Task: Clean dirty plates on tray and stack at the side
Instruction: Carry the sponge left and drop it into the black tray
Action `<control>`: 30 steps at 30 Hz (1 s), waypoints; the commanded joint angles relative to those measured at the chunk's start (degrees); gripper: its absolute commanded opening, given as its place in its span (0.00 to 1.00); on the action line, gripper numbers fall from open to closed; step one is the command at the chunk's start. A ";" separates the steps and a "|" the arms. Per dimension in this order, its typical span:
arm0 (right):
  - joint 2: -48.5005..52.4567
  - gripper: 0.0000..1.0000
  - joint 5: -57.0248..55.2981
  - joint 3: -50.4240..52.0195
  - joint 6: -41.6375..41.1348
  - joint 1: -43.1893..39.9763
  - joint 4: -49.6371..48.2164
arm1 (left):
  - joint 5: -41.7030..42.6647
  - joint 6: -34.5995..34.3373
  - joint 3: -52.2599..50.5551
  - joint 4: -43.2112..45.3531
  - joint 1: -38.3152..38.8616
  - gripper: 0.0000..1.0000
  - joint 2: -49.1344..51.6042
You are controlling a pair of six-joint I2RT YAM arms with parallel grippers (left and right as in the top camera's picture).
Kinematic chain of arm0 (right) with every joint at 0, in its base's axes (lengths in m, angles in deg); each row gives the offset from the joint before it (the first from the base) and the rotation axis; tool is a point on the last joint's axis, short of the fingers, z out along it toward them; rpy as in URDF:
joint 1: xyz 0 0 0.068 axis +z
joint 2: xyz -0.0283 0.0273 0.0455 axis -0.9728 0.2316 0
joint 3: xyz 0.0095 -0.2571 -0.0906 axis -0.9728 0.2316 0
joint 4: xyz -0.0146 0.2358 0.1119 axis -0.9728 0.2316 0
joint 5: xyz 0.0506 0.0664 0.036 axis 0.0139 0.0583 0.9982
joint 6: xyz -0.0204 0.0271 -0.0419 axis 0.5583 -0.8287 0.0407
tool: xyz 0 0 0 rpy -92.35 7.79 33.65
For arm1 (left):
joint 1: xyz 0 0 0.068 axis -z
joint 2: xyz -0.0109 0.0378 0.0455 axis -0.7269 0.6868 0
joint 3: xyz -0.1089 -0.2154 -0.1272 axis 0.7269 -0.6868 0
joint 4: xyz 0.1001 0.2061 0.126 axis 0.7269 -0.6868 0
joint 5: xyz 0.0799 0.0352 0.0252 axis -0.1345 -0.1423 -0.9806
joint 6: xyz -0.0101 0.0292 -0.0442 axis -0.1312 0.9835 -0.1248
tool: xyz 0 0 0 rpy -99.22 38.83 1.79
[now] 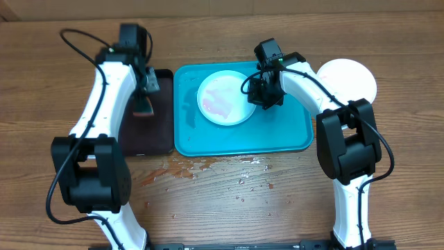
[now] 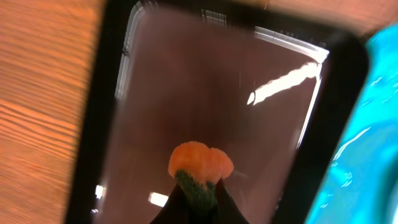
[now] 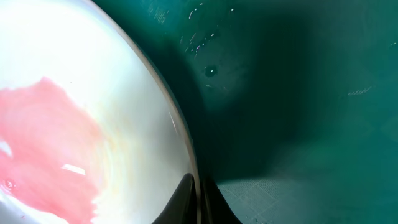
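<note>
**Overhead:** Your left gripper (image 1: 143, 97) hangs over the black tray (image 1: 163, 135), which sits just left of the turquoise tray (image 1: 277, 135). It is clamped on a sponge (image 1: 143, 108), well above the black tray's floor (not touching). Your right gripper (image 1: 266, 92) is at the right rim of the smeared plate (image 1: 223, 101). That plate lies flat in the upper middle of the turquoise tray, with a pink-red smear (image 1: 216, 105) on its face. A second plate (image 1: 350, 76), pale and with no smear visible, lies on the table (image 1: 41, 83) off the turquoise tray's upper right corner. The right arm partly hides it, and you can't tell whether it is one plate or a stack. Droplets (image 1: 243, 179) and reddish spots lie on the wood just below the turquoise tray's front rim.

**Left wrist:** The left gripper (image 2: 199, 185) is clenched on the sponge (image 2: 200, 162). The sponge is orange on top, and its dark green part is pinched between the fingers. The black tray (image 2: 106, 93) has a glossy floor that reflects lights. The turquoise tray (image 2: 373, 149) shows at the right edge.

**Right wrist:** The right gripper (image 3: 199, 202) is pinched on the rim of the smeared plate (image 3: 124, 74), one finger inside the rim and one outside. The smear (image 3: 50, 143) covers the plate's lower left. The turquoise tray (image 3: 311, 93) lies under the plate and carries a few droplets (image 3: 211, 71).
</note>
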 commanded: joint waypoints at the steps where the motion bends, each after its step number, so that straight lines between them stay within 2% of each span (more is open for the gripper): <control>1: 0.57 0.04 -2.99 0.39 1.01 -0.46 0.39 | 1.27 -0.42 -4.31 2.93 0.55 0.04 -0.28; 7: 0.57 0.04 -2.99 0.39 1.01 -0.46 0.37 | 1.25 -0.39 -6.51 5.77 0.31 0.06 -0.28; 10: 0.57 0.04 -2.99 0.42 1.01 -0.46 0.37 | 1.29 -0.37 -6.51 5.70 0.33 0.21 -0.28; 14: 0.57 0.04 -2.99 0.42 1.03 -0.46 0.39 | 2.32 0.24 -6.25 5.53 0.33 0.62 -0.33; 16: 0.57 0.04 -2.99 0.39 1.03 -0.46 0.39 | 3.30 0.50 -5.81 5.33 0.33 0.93 -0.35; 17: 0.57 0.04 -3.02 0.42 1.03 -0.46 0.37 | 3.82 0.52 -5.49 5.25 0.33 1.00 -0.35; 30: 0.52 0.04 -2.99 0.24 1.22 -0.63 0.48 | 6.84 0.50 7.30 -1.16 2.29 1.00 -1.03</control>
